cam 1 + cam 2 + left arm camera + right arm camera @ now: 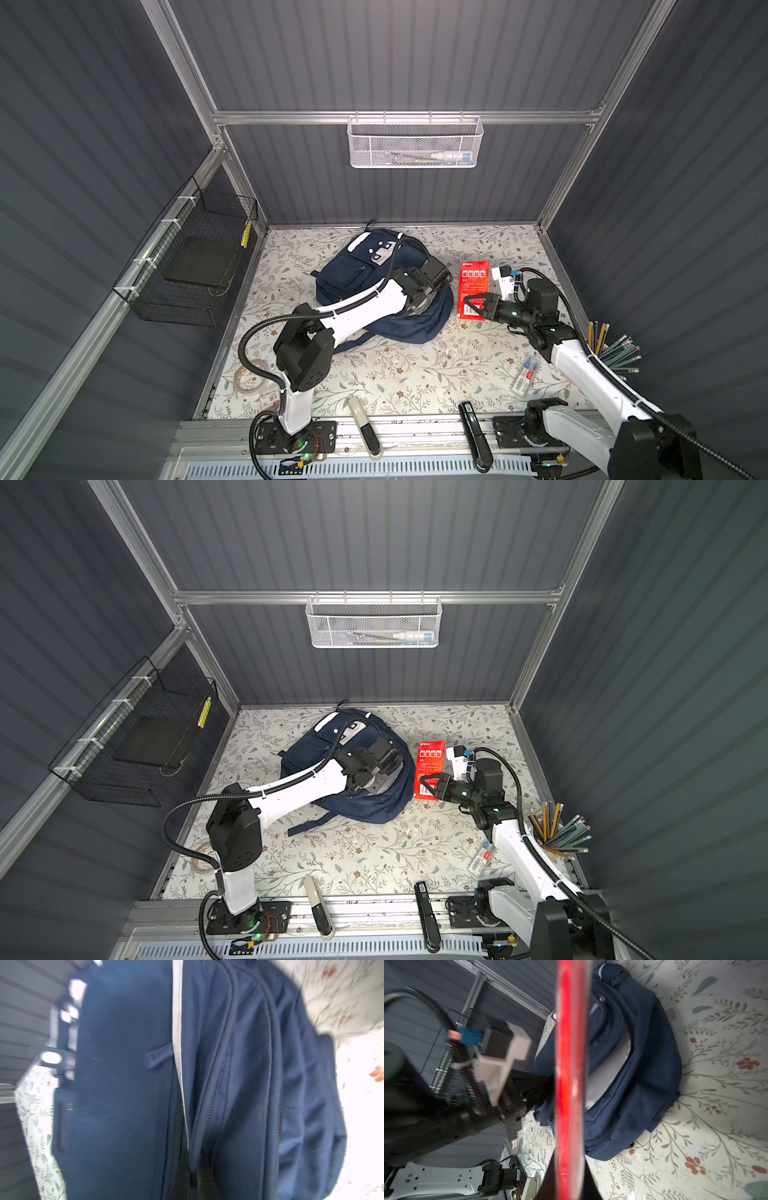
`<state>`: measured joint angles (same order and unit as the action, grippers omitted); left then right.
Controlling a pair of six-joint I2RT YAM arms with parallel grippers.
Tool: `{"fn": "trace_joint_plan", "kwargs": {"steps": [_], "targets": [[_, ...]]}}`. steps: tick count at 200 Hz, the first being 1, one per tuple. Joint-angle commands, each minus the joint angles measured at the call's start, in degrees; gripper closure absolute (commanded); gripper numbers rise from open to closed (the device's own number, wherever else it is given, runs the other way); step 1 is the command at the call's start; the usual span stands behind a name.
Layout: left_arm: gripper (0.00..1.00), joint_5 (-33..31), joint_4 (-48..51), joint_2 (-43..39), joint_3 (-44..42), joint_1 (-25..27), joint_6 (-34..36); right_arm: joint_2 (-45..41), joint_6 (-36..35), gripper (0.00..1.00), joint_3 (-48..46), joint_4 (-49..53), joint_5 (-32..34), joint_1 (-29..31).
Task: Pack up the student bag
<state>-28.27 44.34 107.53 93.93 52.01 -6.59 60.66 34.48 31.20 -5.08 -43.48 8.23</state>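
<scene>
Student bag — pinched by left jaws; right jaws grip red packet.

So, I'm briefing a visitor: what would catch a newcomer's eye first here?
The navy student bag, lying on the table towards the back, with the left gripper shut on its fabric. Just right of it, the right gripper clamps a bright red pack. Pencils fan out at the table's right edge.

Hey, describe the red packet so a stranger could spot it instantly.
Find the big navy backpack in the middle. Just right of it is a flat red packet, its near end pinched by the right hand. Nothing else nearby is solid red.
</scene>
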Motion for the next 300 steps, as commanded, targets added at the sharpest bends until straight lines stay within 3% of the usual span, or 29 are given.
{"fn": "trace_joint_plan", "kwargs": {"steps": [1, 26, 57, 89, 129, 161, 186, 213, 222, 237, 249, 300], "targets": [[1.00, 1.7, 0.3, -9.1, 2.4, -4.3, -3.0, 2.6, 1.1, 0.97, 0.6, -3.0, 2.9, 4.0], [1.00, 12.6, -3.0, -15.6, -0.1, -11.5, -6.4, 9.3, 6.7, 0.98, 1.1, -9.8, 6.3, 9.3], [1.00, 15.0, -3.6, -16.5, -0.2, -12.8, -7.5, 21.5, 11.6, 0.98, 6.8, -17.5, 8.0, 15.8], [1.00, 15.7, -3.8, -15.5, 0.1, -13.0, -8.0, 35.2, 19.4, 0.98, 16.3, -30.8, 5.7, 20.0], [1.00, 19.1, -5.9, -15.7, -0.5, -13.1, -10.2, 49.4, 30.9, 1.00, 26.5, -25.0, 13.3, 21.2], [1.00, 24.8, -10.7, -15.3, -4.4, -13.1, -13.5, 56.6, 31.8, 0.93, 34.6, -23.2, 13.6, 23.8], [1.00, 26.8, -12.6, -14.4, -6.5, -13.1, -15.5, 57.5, 30.1, 0.93, 37.2, -19.3, 16.6, 25.0], [1.00, 29.3, -15.5, -13.4, -8.7, -13.1, -17.3, 61.2, 30.5, 0.92, 42.9, -18.7, 14.3, 25.5], [1.00, 29.3, -15.5, -13.1, -9.1, -13.1, -17.8, 61.6, 30.4, 0.85, 43.2, -18.3, 14.5, 25.7], [1.00, 28.2, -15.8, -13.0, -10.6, -13.2, -18.6, 60.4, 30.9, 0.64, 41.2, -18.6, 14.2, 25.1], [1.00, 27.2, -16.4, -12.9, -12.1, -13.2, -19.0, 57.8, 31.6, 0.53, 37.2, -20.7, 14.5, 24.1], [1.00, 31.4, -20.8, -10.3, -16.2, -13.3, -21.2, 42.3, 19.8, 0.39, 28.6, -4.2, 17.7, 20.5]]}}
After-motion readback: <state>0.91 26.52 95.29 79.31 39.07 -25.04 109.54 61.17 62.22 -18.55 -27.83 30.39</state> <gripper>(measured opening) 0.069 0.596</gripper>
